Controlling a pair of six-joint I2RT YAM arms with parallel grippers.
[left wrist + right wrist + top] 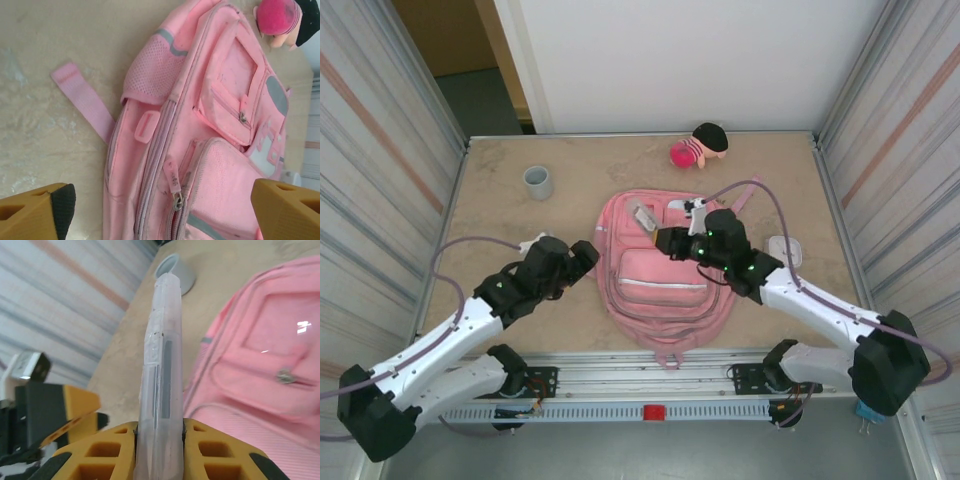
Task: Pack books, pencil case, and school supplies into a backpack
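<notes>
The pink backpack lies flat on the table, front pockets up, and its zips look closed. My left gripper hangs open at its left edge, its orange fingers straddling a zipper pull with nothing held. My right gripper is over the bag's upper part. It is shut on a long translucent pencil case that sticks out toward the bag's top left corner, clamped between both jaws. The books are out of view.
A grey cup stands at the back left. A pink-and-black plush doll lies behind the bag. A small clear item rests right of the bag. Ribbed metal walls close both sides.
</notes>
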